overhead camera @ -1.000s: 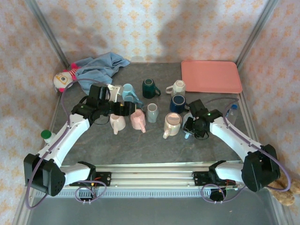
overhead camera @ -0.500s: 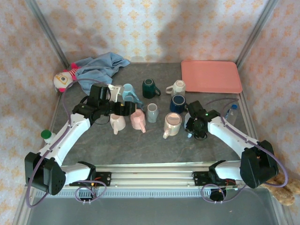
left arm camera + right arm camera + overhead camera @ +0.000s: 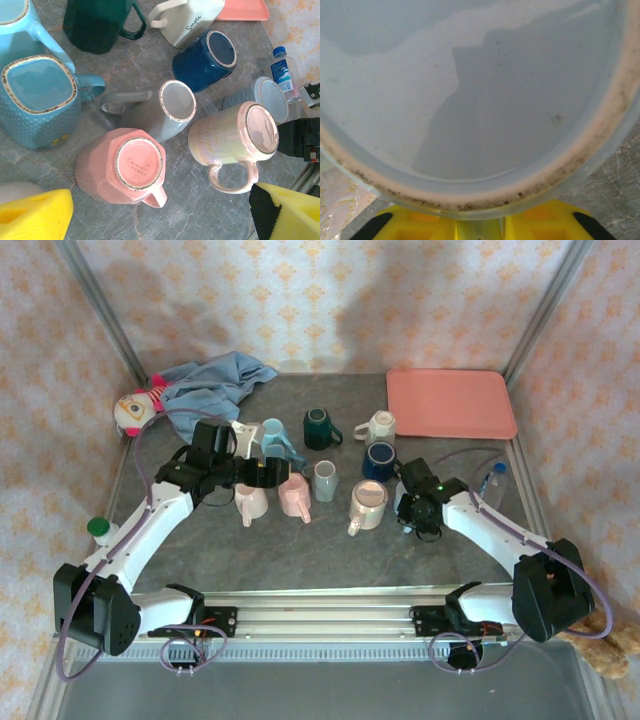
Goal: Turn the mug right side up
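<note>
Right claw (image 3: 408,515) sits hard against an upside-down pale blue mug (image 3: 270,98) at the right end of the cluster. Its yellow pads (image 3: 420,227) lie just under the mug's scuffed, unglazed foot ring, and whether they pinch the wall or merely flank it cannot be told. The left claw (image 3: 160,215) hangs spread wide above a faceted pink mug (image 3: 122,167) and a pearly cream mug (image 3: 232,135), both base-up. The likely hazards are 2: smooth glazed ceramic could slip from a shallow hold as the mug is rolled over, or the turning mug could knock the cream neighbour just beside it or the small plastic water bottle (image 3: 282,70) nearby. About 10 mugs, round, square and faceted, crowd the grey, marble-veined bench (image 3: 330,550), many of them inverted, leaving little room to swing.
</note>
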{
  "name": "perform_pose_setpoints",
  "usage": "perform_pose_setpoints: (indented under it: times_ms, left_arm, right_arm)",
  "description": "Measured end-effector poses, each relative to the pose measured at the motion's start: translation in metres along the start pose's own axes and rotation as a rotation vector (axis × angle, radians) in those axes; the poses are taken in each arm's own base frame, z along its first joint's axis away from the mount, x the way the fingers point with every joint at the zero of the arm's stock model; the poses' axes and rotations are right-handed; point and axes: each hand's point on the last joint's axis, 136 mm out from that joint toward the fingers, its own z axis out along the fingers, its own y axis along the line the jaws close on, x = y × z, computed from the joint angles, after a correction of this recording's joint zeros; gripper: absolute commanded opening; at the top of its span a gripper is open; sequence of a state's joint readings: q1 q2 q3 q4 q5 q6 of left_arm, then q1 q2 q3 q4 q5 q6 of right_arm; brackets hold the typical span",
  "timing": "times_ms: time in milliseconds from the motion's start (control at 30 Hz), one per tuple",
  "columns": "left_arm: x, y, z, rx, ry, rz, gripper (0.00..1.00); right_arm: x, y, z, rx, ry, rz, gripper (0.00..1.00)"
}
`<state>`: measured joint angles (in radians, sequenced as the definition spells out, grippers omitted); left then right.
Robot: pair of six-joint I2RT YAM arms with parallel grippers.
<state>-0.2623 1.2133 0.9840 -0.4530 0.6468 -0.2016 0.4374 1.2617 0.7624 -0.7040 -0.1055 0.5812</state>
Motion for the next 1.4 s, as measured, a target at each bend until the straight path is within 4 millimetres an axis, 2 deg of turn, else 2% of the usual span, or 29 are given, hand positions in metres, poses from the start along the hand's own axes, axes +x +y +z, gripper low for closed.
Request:
perform_pose_setpoints:
  times_ms: [233,533,633,1133,1400]
  left_arm:
    - [0.001,0.001,0.000,-0.006,0.004,-0.003,0.92]
    - [-0.005,-0.002,-0.002,0.004,-0.014,-0.065,0.90]
    - [-0.010,-0.005,-0.002,0.019,-0.028,-0.100,0.90]
    - [-0.033,-0.032,-0.017,0.145,-0.108,-0.313,0.86]
    - [-0.060,-0.051,-0.039,0.230,-0.222,-0.386,0.84]
  right_arm:
    - [0.001,-0.008,-0.003,0.011,-0.029,-0.027,0.00]
    - [0.004,-0.012,-0.015,0.019,-0.021,-0.039,0.00]
    - [-0.001,-0.008,-0.025,0.014,-0.024,-0.038,0.00]
    - [-0.039,0.023,-0.107,-0.149,-0.181,-0.014,0.00]
    - [-0.064,0.056,-0.165,-0.305,-0.264,-0.037,0.00]
